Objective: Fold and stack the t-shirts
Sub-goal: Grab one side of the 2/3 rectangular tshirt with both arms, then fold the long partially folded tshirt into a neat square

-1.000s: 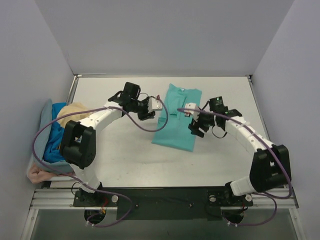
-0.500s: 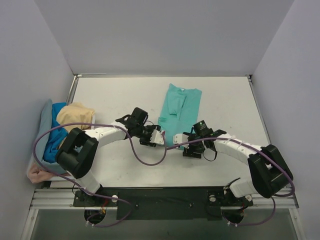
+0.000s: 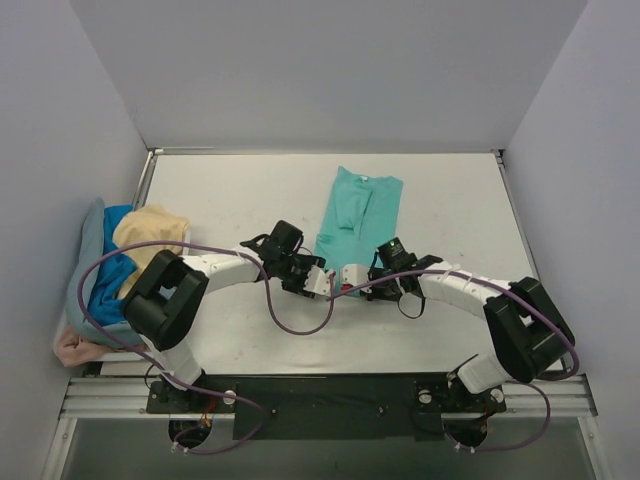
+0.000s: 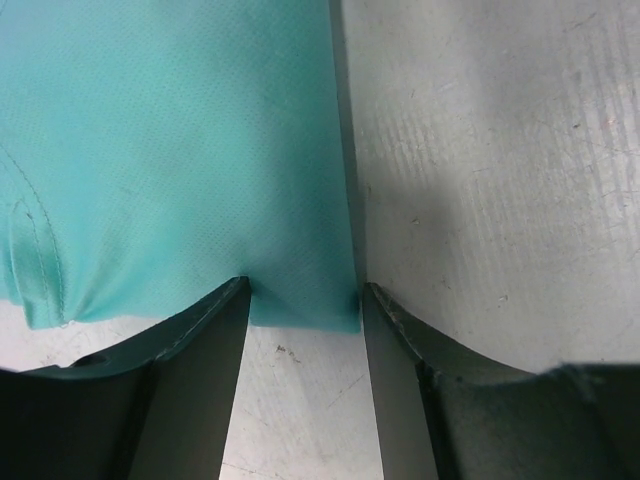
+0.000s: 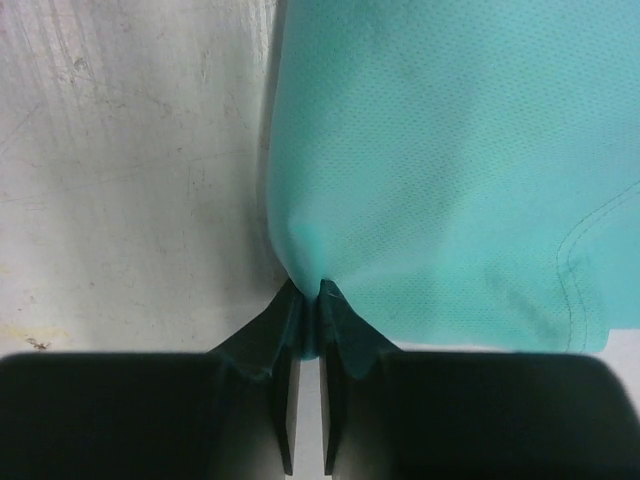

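Note:
A teal-green t-shirt (image 3: 362,210), folded into a long strip, lies on the white table (image 3: 220,190) at centre back, collar away from the arms. Both grippers meet at its near hem. My left gripper (image 3: 322,283) is open; the shirt's near left corner (image 4: 300,300) lies between its fingertips, untouched by the dark fingers (image 4: 195,370). My right gripper (image 3: 350,278) is shut on the near right corner, and the cloth (image 5: 440,150) bunches up into its closed fingertips (image 5: 308,295). The other t-shirts are piled at the table's left edge.
The pile holds a tan-yellow shirt (image 3: 150,228) on top, a bright blue one (image 3: 108,280), a grey-blue one (image 3: 88,228) and a pink one (image 3: 78,348). Grey walls enclose the table on three sides. Purple cables (image 3: 290,322) loop from both arms.
Both arms came back from the shirt's middle to its near hem. The right gripper closed on the hem corner; the left one stayed open around the other corner.

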Controlling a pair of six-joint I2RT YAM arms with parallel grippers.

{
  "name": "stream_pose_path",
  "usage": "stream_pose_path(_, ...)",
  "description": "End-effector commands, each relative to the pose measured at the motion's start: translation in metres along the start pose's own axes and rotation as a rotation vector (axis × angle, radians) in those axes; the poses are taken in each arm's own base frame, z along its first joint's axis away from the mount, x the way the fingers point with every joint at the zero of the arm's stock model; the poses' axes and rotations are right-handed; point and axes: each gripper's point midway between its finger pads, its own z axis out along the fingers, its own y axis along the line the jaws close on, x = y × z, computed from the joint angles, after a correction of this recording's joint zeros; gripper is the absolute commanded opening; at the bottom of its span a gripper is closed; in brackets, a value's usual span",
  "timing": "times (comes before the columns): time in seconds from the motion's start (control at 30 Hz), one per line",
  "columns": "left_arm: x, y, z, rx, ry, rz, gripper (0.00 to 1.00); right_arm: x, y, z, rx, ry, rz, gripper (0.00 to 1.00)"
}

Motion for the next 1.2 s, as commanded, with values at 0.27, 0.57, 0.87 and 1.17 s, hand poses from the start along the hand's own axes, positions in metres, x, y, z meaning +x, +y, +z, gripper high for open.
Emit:
stream_pose_path(0.27, -0.004, -0.004, 0.008, -0.018, 0.024, 0.035, 0.00, -0.001, 0.006, -0.011, -0.039, 0.021, 0.030, 0.00)
stream_pose_path(0.57, -0.034, -0.025, -0.065, 0.118, 0.011, -0.113, 0.00, -0.037, 0.037, -0.068, -0.184, -0.099, 0.088, 0.00)
stream_pose_path(0.87, -0.093, -0.103, -0.149, 0.329, -0.074, -0.230, 0.00, -0.083, 0.113, -0.139, -0.340, -0.241, 0.072, 0.00)
stream_pose_path(1.17, -0.141, -0.091, -0.197, 0.231, -0.181, -0.350, 0.00, -0.112, 0.139, -0.173, -0.446, -0.343, 0.263, 0.00)
